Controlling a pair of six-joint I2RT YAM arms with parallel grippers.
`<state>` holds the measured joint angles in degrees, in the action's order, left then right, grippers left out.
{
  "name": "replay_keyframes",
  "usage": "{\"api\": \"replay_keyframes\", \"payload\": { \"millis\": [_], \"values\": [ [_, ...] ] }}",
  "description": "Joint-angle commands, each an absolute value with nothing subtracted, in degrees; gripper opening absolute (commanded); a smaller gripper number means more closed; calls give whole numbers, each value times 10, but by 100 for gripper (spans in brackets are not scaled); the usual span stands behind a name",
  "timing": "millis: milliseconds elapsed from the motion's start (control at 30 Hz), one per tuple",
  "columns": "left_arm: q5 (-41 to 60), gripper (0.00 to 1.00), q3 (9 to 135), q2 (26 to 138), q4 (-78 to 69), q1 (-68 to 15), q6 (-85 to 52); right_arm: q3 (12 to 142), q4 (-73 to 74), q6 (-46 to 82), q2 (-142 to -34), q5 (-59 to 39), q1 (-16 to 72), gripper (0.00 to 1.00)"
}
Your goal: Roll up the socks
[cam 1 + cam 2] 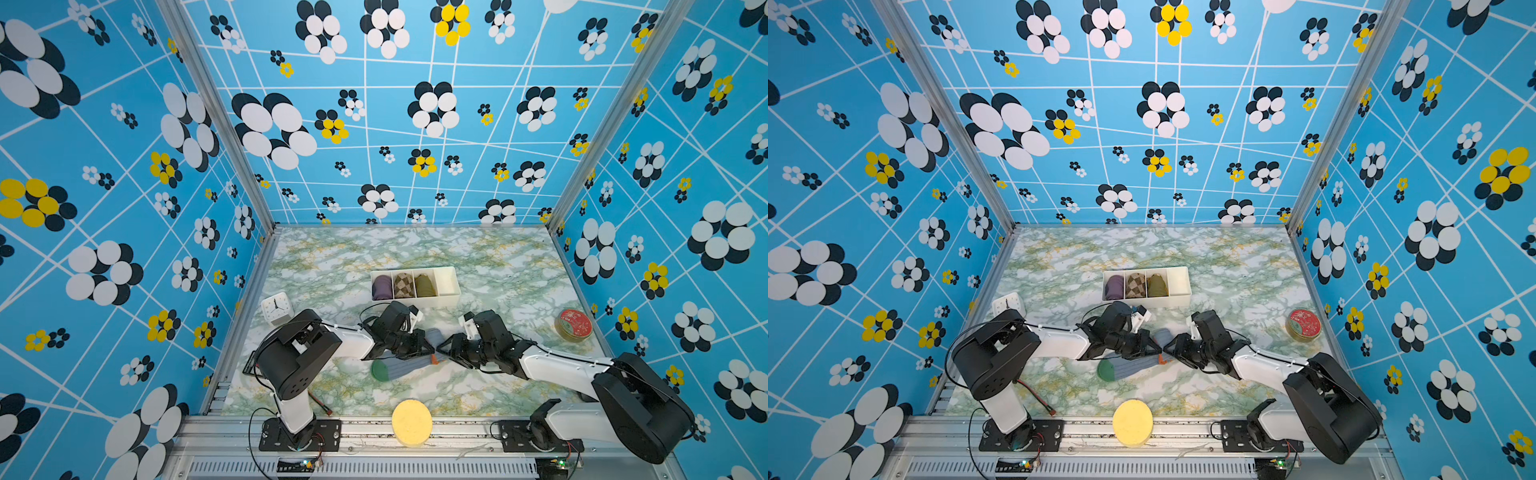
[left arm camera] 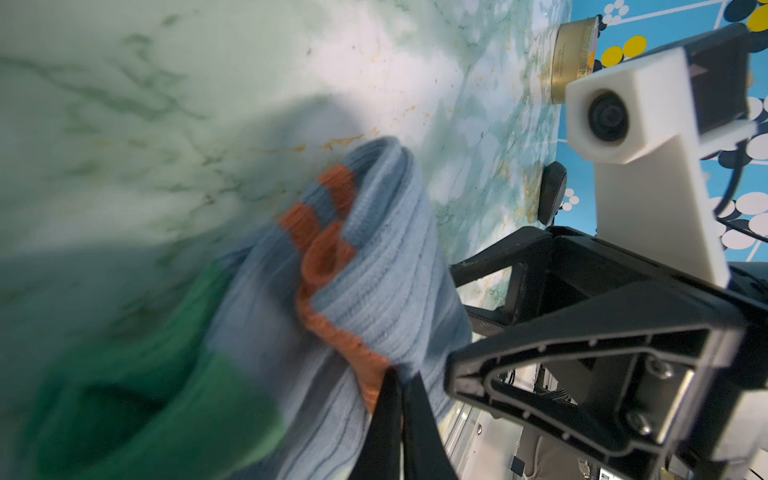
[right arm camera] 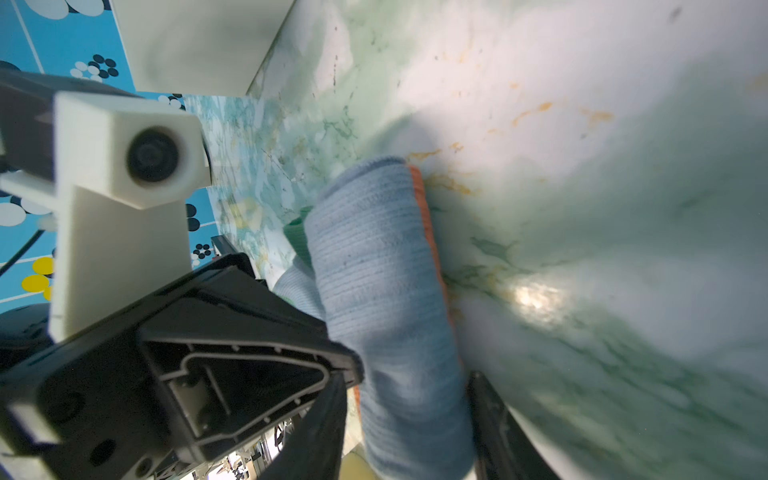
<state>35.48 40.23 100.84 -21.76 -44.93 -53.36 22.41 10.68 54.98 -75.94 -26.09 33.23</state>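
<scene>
Both arms meet mid-table, nose to nose over the socks point(image 1: 405, 365). The pair lies just in front of the white divider box point(image 1: 417, 302), well away from every edge of the marbled table point(image 1: 490, 253). Open tabletop runs behind the box to the back wall, and again between the socks and the front rail.

The left gripper point(image 2: 401, 411) is pinched tight on the orange cuff edge. Its wrist view shows the two fingers together with fabric nipped between them. The right gripper point(image 3: 405, 415) stands wide, one finger on each side of the grey-blue roll. The roll fills the gap and touches both fingers. The rolled end sits at the grippers, and the unrolled feet stretch toward the left arm, green toe point(image 1: 1106, 370) flat on the table.

The box holds a purple roll point(image 1: 382, 286), a brown-and-cream checkered roll point(image 1: 404, 284) and an olive roll point(image 1: 424, 284). Its rightmost compartment is empty, and its front wall is close behind the left wrist. A white clock point(image 1: 276, 308) stands near the left edge and a red-lidded round tin point(image 1: 574, 325) near the right. A yellow round sponge point(image 1: 412, 422) sits across the front edge onto the rail. All three are well apart from the socks.

In both top views the grippers cover the roll's middle. A thin red-tipped stick point(image 1: 1038, 397) runs out from beneath the left arm; I cannot tell what it is. Both wrist views blur toward the table.
</scene>
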Motion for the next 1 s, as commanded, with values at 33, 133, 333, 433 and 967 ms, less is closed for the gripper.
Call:
{"api": "replay_keyframes", "payload": {
  "millis": [33,133,333,433,967],
  "values": [
    [359,3,403,1021,-165,-443,-526,225,125,557,-767,-272,329,49],
    [358,5,404,1023,-152,-441,-525,222,125,557,-770,-269,330,49],
    [355,9,410,1026,-119,-441,-513,225,124,553,-777,-263,330,48],
    [354,10,412,1029,-113,-442,-511,232,121,548,-781,-260,330,47],
    [336,10,429,1029,-46,-441,-475,289,77,501,-782,-236,329,40]
  ]
}}
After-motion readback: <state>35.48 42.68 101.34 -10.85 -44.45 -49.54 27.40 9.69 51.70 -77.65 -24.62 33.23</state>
